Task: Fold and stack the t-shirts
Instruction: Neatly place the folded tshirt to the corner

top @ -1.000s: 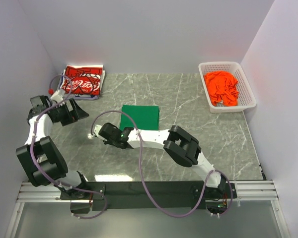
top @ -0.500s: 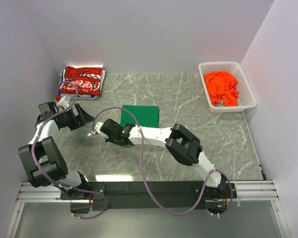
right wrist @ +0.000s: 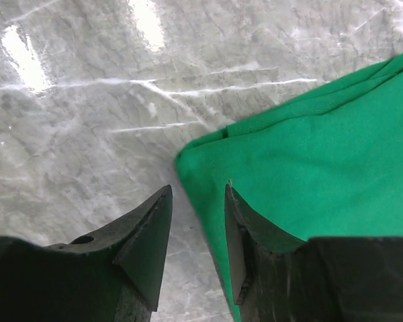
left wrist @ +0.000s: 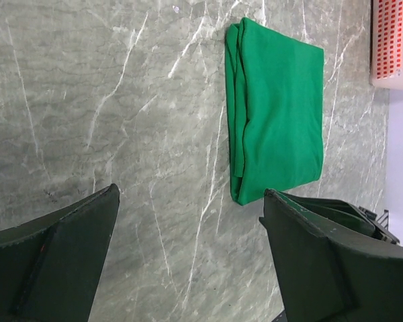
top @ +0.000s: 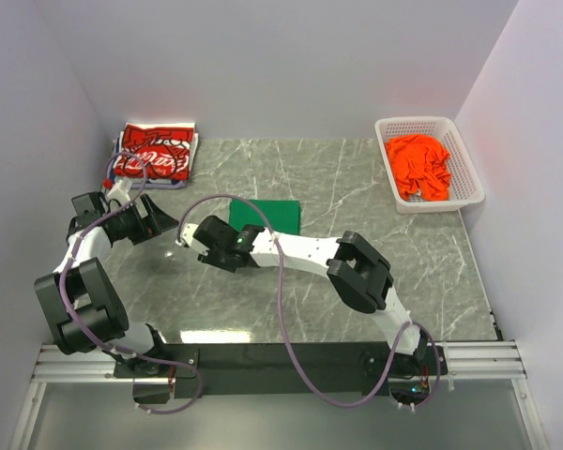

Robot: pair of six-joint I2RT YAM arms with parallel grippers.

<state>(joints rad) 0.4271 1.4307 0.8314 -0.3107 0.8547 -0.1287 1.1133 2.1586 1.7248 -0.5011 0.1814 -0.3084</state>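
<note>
Since a second ago my right arm has swung its wrist toward the back of the counter and the left arm has drawn back from the far-left corner. The right gripper now hangs just over the near-left corner of the plain bright green cotton t-shirt, its fingers a narrow gap apart with nothing between them. I can't tell whether the tips touch the cloth. The left gripper is spread wide and empty, hovering over bare stone to the left of that shirt. I judge the task roughly halfway. The green shirt lies folded in a neat rectangle near the middle of the counter. The red t-shirt with white lettering sits folded in the far-left corner, with a pale edge showing under it that I can't identify. The plain orange t-shirt is crumpled and unfolded in the white plastic mesh basket at the far right. My guess is that what's left is to carry the green one onto the red, then fold and stack the orange. The grey marble-patterned counter is glossy, with white veins and patches of glare, and plain pale walls close it in on three sides.
</note>
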